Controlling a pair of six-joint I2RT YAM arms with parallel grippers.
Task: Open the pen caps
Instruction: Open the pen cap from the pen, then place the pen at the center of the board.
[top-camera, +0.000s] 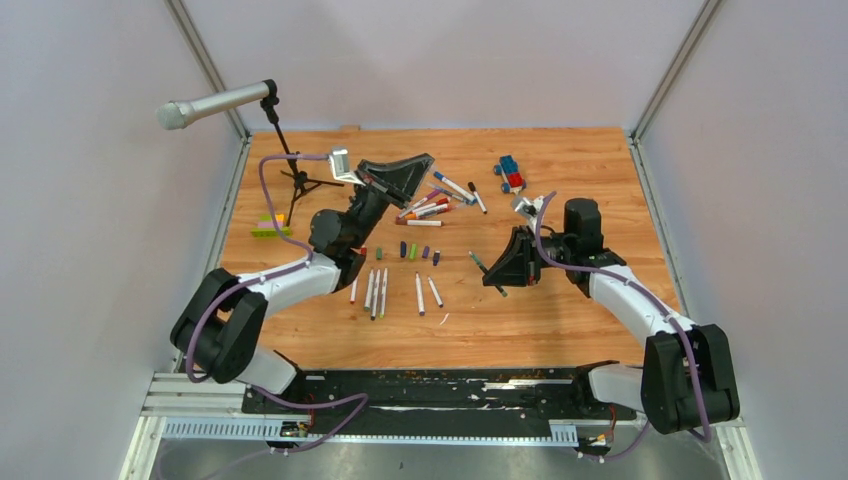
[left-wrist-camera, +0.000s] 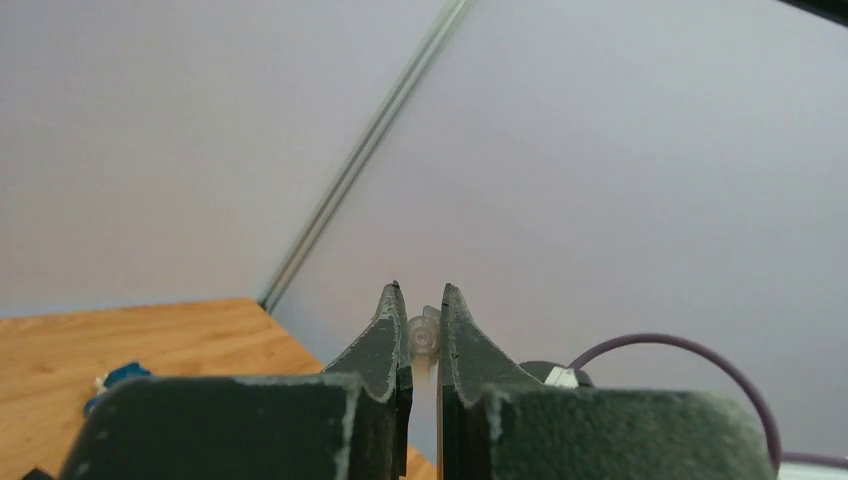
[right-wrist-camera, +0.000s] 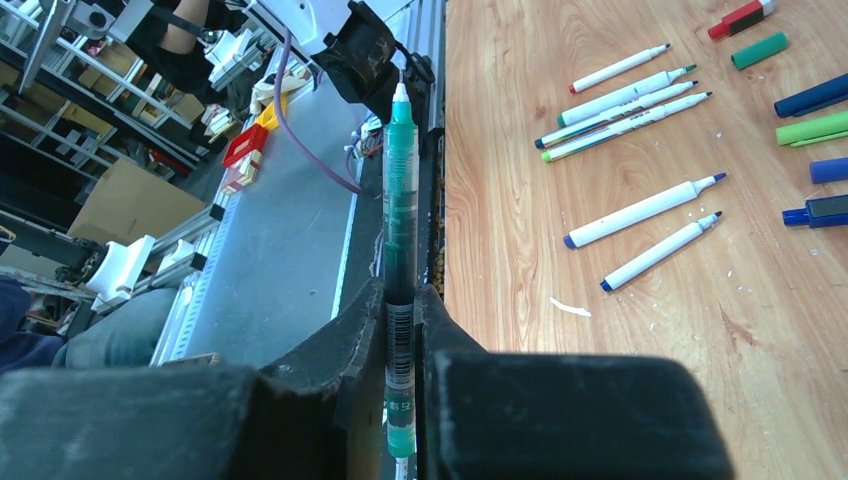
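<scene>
I'm watching left jaws pinching maybe a pale cap (left-wrist-camera: 424, 338), right jaws clamping a green pen (right-wrist-camera: 401, 180); loose pens (top-camera: 419, 293) lying mid-frame, microphone (top-camera: 215, 104) standing upper left.

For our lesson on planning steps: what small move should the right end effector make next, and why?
Probably lower the green pen and lay it by the uncapped pens. The right end effector is shut on it, its tip already looks bare, and those pens lie in a row nearby.
</scene>
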